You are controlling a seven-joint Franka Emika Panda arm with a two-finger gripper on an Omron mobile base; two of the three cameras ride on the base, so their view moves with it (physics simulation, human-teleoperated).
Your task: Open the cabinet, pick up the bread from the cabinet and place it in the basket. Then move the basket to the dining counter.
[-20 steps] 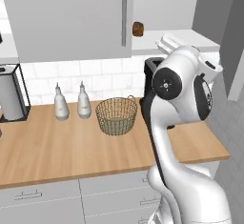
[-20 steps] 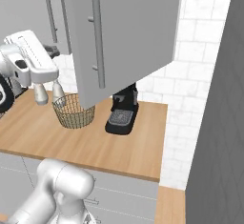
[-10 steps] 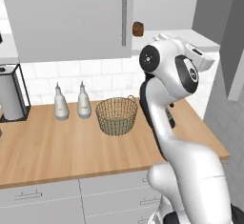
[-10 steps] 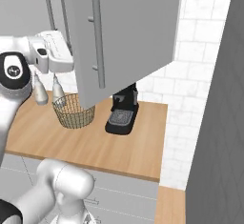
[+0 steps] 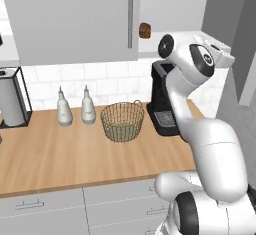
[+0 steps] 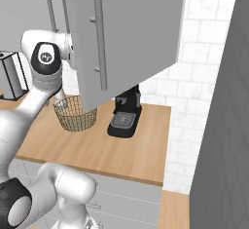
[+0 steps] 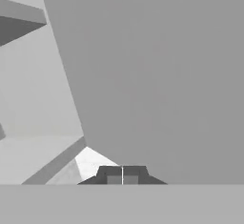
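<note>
The cabinet [image 5: 75, 19] hangs above the worktop, its left door closed. Its right door [image 6: 131, 38] is swung open toward the right base camera. The bread [image 5: 145, 30], a small dark brown lump, sits on the white shelf inside, just right of the closed door's handle. The wire basket [image 5: 122, 121] stands on the wooden worktop below; in the right base view the basket [image 6: 70, 116] is partly covered by the open door. My gripper [image 7: 122, 175] is shut with nothing between its fingertips, and it faces a flat grey door panel at close range. The dining counter is out of view.
A black coffee machine [image 5: 162, 101] stands just right of the basket, close to my arm. Two white bottles [image 5: 75, 113] stand to the basket's left, with a paper towel roll [image 5: 12, 99] at the far left. Grey drawer fronts [image 5: 60, 211] run below the worktop.
My arm has lifted and swung toward the open door; in the right base view the hand has slid behind the door's edge. Basket and bread have not moved.
</note>
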